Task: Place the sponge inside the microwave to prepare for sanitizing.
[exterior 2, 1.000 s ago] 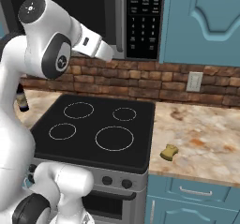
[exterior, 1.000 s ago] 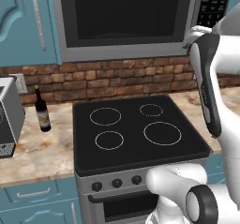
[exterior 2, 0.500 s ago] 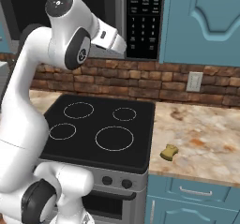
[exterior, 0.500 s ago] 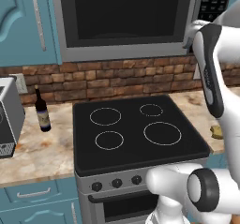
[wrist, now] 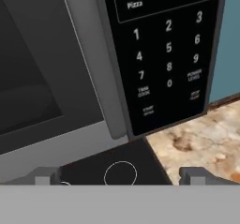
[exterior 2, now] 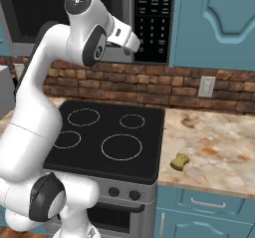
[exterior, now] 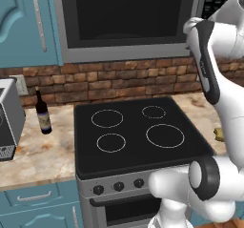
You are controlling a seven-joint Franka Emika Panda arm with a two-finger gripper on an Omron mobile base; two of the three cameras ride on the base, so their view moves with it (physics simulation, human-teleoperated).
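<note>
The sponge (exterior 2: 180,162), a lumpy yellowish-tan block, lies on the speckled marble table (exterior 2: 219,147) just right of the smooth black stove (exterior 2: 107,139), its long axis slanting up to the right. The gripper (wrist: 121,175) is spread wide, holding nothing, before the grey microwave (wrist: 93,68) with its glossy keypad (wrist: 165,49) and closed dark-windowed door.

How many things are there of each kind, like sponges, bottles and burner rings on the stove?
Sponge: 1
Bottle: 1
Microwave: 1
Stove: 1
Burner rings: 4
Stove knobs: 5
Small grey appliance: 1
Wall outlets: 2
Total: 16
</note>
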